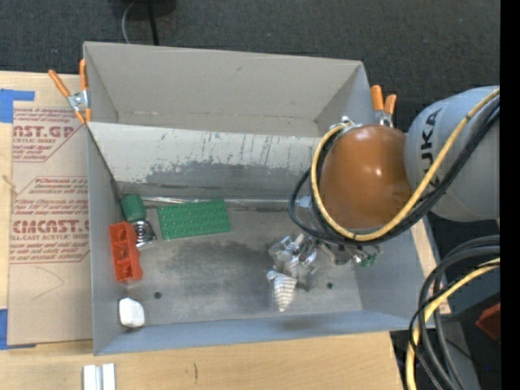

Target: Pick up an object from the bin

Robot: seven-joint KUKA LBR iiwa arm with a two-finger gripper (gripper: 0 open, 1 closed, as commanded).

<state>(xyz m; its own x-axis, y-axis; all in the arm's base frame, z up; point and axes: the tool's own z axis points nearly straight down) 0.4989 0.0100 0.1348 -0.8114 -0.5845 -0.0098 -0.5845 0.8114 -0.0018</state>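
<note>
Metalwork of the gripper (pixel 297 257) hangs low over the grey floor of the bin (pixel 219 88), in the part of it nearest the arm (pixel 459 169). Directly above the gripper, and hiding much of it, bulges the round orange cover (pixel 361 177) on the wrist, with yellow and black cables (pixel 318 173) looped around its edge. Whether the gripper is released or clenched on anything cannot be told from this angle, since its lower end is a tangle of shiny parts.

Just beside the gripper, on its side toward the bin's front wall, lies a pale ribbed cone (pixel 283 291), its narrow tip pointing away from the gripper. The cone's broad end is touching or all but touching the gripper's metal; which of the two cannot be made out.

Everything else lies well apart from the gripper, across the bare floor on the side away from the arm. A green studded plate (pixel 193 218) lies flat at the foot of the back slope. Beyond it from the gripper sits a green cylinder (pixel 132 210), with a small metal spring (pixel 145 235) just beside it. An orange block (pixel 124 253) lies farther out against the far side wall, and a white lump (pixel 131 312) rests in the corner beyond that.
</note>
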